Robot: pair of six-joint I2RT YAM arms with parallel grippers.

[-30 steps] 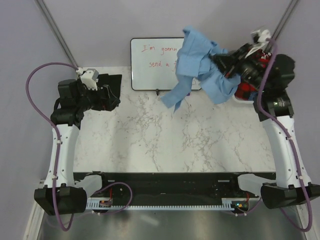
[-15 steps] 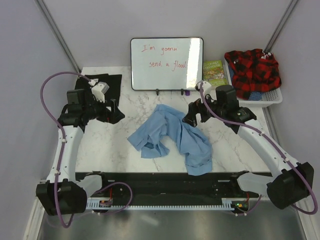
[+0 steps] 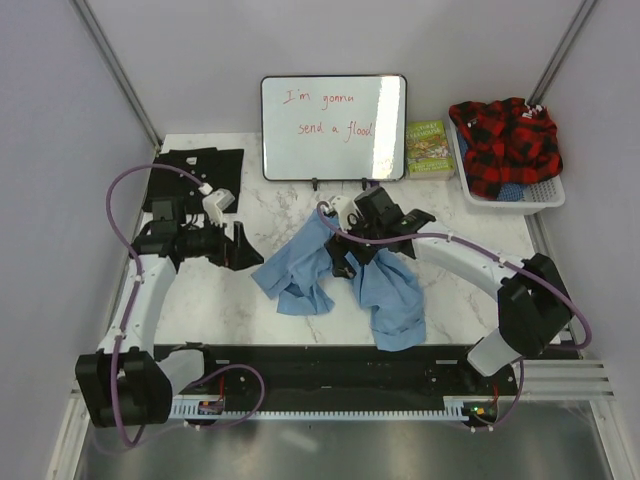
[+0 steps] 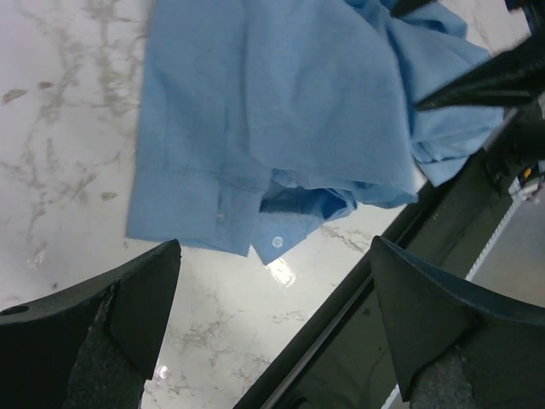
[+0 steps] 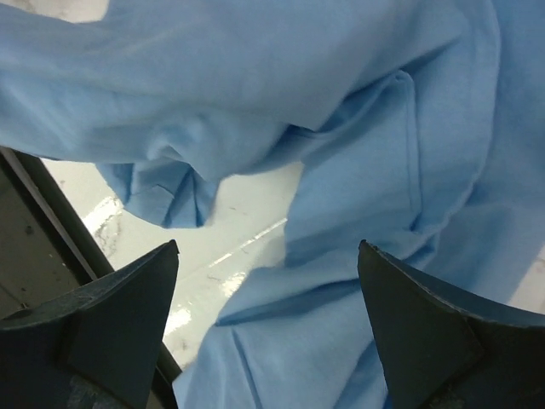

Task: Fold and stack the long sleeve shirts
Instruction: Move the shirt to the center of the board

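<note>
On table ctr: blue shirt crumpled.

Light blue shirt: crumpled on marble table, under right claw, just right of left claw. Black shirt: flat, behind left claw. Whiteboard: upright, beyond right claw. Red plaid garment: in white basket, beyond and right of right claw.

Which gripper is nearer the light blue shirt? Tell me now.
Right. The right gripper hovers open directly over the light blue shirt; the left gripper sits open just beside its edge.
</note>
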